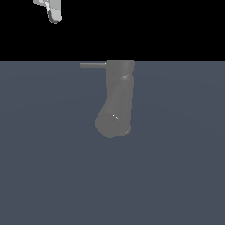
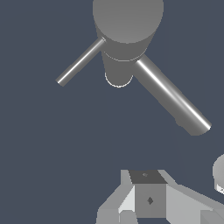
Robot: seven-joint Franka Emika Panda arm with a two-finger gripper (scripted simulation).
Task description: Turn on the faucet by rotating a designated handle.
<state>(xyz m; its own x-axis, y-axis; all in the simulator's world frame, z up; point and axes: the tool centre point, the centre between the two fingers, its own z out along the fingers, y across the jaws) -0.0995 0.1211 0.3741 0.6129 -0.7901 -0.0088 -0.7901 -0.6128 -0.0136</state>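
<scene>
Matte grey faucet point(image 1: 117, 99), grey handle point(image 1: 92, 65), slate-blue floor point(image 1: 44, 167).

One faucet point(image 1: 117, 99) stands on the dark blue-grey floor point(image 1: 176, 176), a single thick grey column with one bent, rounded spout end; one thin handle point(image 1: 92, 65) juts from its upper part toward the exterior view's left; one white gripper point(image 1: 53, 13) shows at the upper edge of that view, well apart from both. From the wrist camera, the count differs slightly: one column top, one slim rod, and one longer, thicker cylinder angling off the other side, which is the spout; one gripper body fills the foreground, its fingertips out of frame.
</scene>
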